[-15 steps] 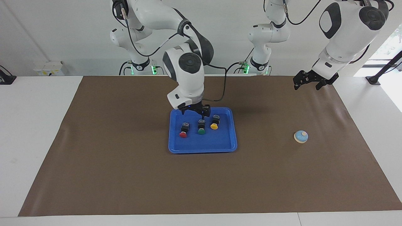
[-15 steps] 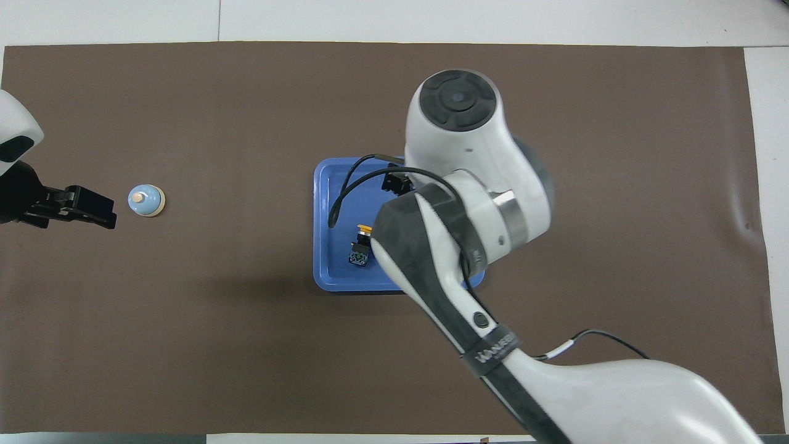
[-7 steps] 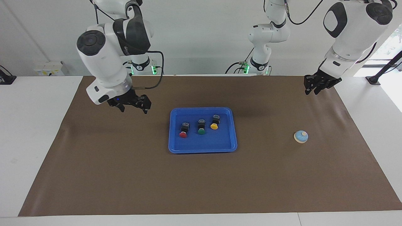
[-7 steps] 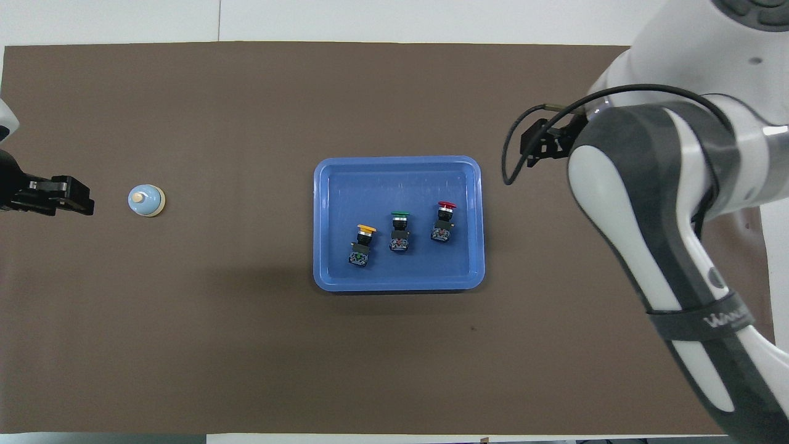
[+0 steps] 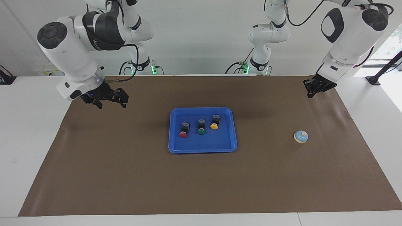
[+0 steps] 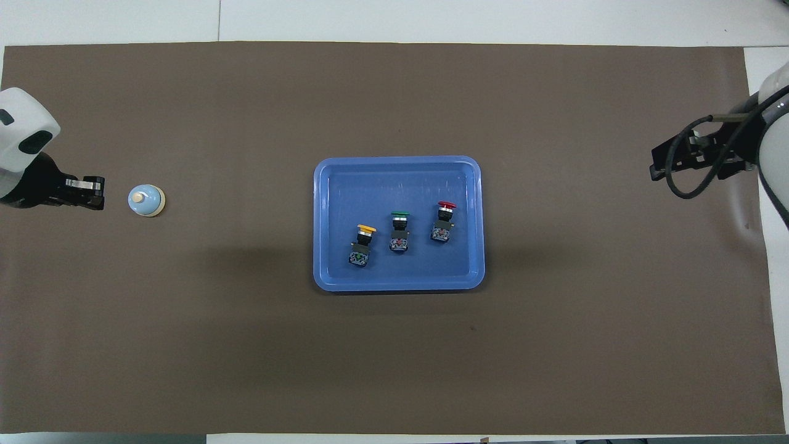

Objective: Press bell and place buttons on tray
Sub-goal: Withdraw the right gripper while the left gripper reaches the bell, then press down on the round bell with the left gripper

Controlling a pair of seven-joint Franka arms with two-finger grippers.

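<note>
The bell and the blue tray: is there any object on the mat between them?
No. Between the bell and the tray only bare brown mat shows, in both the facing and overhead views.

The shallow rectangular blue plastic tray (image 5: 203, 147) lies on the brown mat (image 5: 125, 175) covering the desk, about midway between the left end effector (image 5: 311, 91) and the right end effector (image 5: 110, 102), both of which hang over the mat's ends. In the tray the three small push-button switches sit side by side: the red-capped one (image 5: 183, 129) toward the right end effector, the green-capped one (image 5: 201, 126) in the middle, the yellow-capped one (image 5: 215, 121) toward the left end effector. The small round blue-and-cream bell (image 5: 301, 136) rests on the mat well apart from the tray, near the left end effector.
</note>
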